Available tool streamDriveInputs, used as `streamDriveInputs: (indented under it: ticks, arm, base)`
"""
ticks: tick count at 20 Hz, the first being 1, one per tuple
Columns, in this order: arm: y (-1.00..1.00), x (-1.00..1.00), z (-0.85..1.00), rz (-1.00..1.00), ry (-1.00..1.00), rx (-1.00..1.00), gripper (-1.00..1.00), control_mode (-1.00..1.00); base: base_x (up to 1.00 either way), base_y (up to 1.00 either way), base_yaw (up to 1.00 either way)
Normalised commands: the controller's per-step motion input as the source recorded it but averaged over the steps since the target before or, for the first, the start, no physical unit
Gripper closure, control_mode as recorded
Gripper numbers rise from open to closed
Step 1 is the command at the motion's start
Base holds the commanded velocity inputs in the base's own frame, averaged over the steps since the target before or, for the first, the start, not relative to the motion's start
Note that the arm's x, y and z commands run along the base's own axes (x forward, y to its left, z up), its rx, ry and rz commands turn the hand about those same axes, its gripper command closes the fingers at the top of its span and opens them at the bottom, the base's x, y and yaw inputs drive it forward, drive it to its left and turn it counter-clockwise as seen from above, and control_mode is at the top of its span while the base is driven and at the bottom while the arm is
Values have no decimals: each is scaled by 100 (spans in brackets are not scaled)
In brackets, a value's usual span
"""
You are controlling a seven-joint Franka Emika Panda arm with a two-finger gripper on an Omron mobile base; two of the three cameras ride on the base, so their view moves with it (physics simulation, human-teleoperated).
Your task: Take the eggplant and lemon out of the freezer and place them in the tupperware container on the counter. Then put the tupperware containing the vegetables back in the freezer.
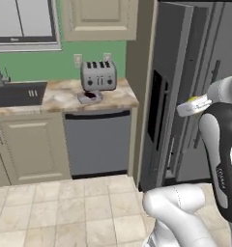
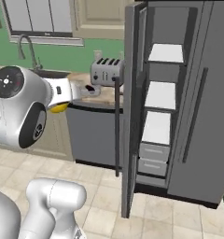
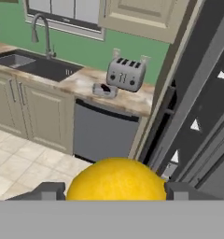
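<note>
My gripper [image 3: 115, 190] is shut on the lemon [image 3: 116, 179], a bright yellow ball that sits between the two dark fingertips. The lemon [image 1: 195, 101] hangs in the air in front of the freezer door [image 1: 162, 111]; from the right side it shows as a yellow patch [image 2: 59, 107] under the hand. The freezer [image 2: 161, 95] stands open with bare white shelves. The tupperware container [image 3: 104, 90] [image 1: 89, 98] rests on the counter [image 1: 65, 96] in front of the toaster. A dark lump, the eggplant [image 3: 105, 87], lies inside it.
A silver toaster [image 1: 98, 75] stands just behind the tray. A sink with a tap [image 3: 37, 65] lies further left on the counter, and a dishwasher front [image 1: 97, 142] sits below. The open freezer door [image 2: 130, 116] juts out between the shelves and the counter.
</note>
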Motion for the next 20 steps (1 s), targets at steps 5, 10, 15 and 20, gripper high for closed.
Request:
streamDriveInputs:
  ticks: [5, 10, 15, 20]
  arm:
    - [0, 0, 0, 0, 0, 0, 100, 100]
    - [0, 0, 0, 0, 0, 0, 100, 100]
    - [0, 0, 0, 0, 0, 0, 100, 100]
    - [0, 0, 0, 0, 0, 0, 100, 100]
  base:
    - [21, 76, -14]
    - [68, 72, -20]
    - [100, 51, -21]
    - [98, 28, -18]
